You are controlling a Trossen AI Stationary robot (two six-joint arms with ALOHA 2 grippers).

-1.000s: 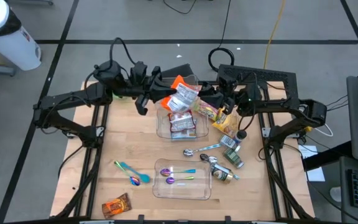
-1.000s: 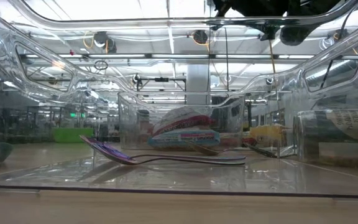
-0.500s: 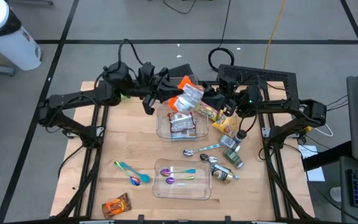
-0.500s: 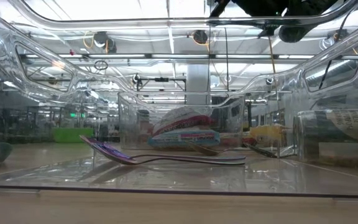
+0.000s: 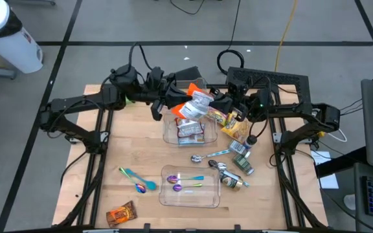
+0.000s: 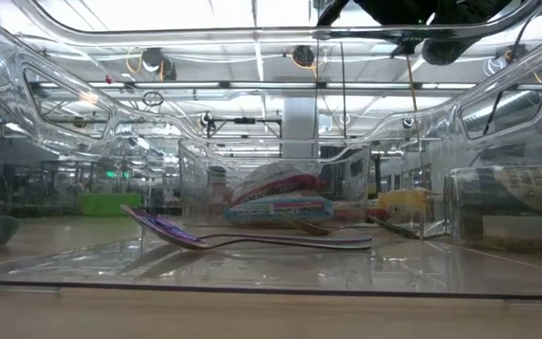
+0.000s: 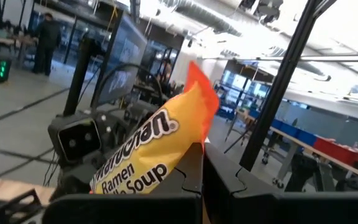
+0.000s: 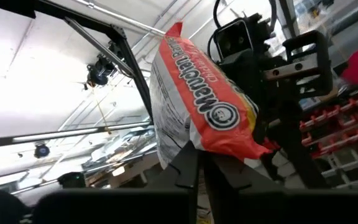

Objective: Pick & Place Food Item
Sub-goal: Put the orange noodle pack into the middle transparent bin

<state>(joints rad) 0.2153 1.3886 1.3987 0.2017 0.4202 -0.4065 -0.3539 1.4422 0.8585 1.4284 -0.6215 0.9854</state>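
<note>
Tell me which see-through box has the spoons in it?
The near clear box, closest to the table's front edge: two colourful spoons lie inside. The far clear box, under both arms, holds snack packets instead.

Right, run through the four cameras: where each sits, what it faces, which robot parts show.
High view: overhead, facing down at an angle; both arms, left gripper and right gripper shut on one ramen packet above a clear container.
Low view: table height, looking across through a clear tray holding a spoon; arm parts at top.
Left wrist view: packet between its fingers.
Right wrist view: packet likewise.
Shared: both wrist views show the packet.
</note>
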